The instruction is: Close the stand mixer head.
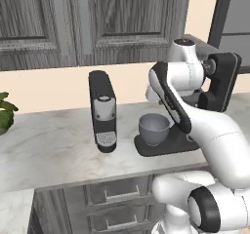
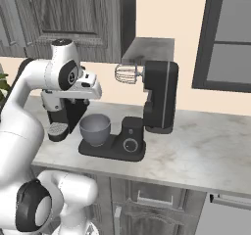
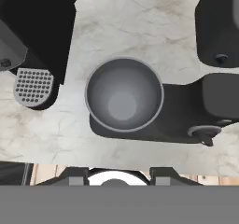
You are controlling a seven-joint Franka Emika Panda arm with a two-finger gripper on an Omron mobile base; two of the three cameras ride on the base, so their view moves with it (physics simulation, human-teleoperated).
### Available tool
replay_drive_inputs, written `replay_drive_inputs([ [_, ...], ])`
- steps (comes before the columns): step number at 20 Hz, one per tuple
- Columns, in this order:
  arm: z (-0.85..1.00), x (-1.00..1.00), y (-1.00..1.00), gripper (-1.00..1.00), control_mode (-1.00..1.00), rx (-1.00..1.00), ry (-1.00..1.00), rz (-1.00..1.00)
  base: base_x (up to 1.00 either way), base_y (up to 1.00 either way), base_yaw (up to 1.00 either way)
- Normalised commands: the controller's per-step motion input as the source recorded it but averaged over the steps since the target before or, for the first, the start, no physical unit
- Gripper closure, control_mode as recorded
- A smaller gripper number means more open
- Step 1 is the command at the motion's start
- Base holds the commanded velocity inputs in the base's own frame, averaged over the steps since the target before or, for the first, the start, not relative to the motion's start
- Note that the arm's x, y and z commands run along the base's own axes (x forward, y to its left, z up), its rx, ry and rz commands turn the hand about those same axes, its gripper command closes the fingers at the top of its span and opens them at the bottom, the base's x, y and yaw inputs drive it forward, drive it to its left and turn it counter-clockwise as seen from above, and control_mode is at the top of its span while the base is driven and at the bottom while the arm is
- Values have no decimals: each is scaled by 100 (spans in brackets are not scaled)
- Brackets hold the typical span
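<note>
One stand mixer head (image 2: 160,96) stands upright, tilted back.

A pale marbled counter (image 1: 53,150) carries everything; the tall black coffee machine (image 1: 102,111) stands on it to the left; just beside, to its right, the stand mixer's dark base (image 2: 113,148) rests flat, holding the grey mixing bowl (image 3: 123,95); a potted plant (image 1: 5,113) sits at the far left edge

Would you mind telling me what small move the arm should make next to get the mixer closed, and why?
Probably swing the gripper up and across to above the stand mixer head. The head stands tilted back with its whisk clear of the mixing bowl, and the gripper hangs above that bowl, off the head.
</note>
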Motion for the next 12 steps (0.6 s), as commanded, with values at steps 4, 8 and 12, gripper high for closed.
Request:
replay_drive_inputs([
  [4,0,-32,-35,-100,-100,2,-2,0,0,0,0],
  [8,0,-81,-100,-100,-100,1,-13,0,0,0,0],
  [12,0,-72,-100,-100,-100,3,-19,0,0,0,0],
])
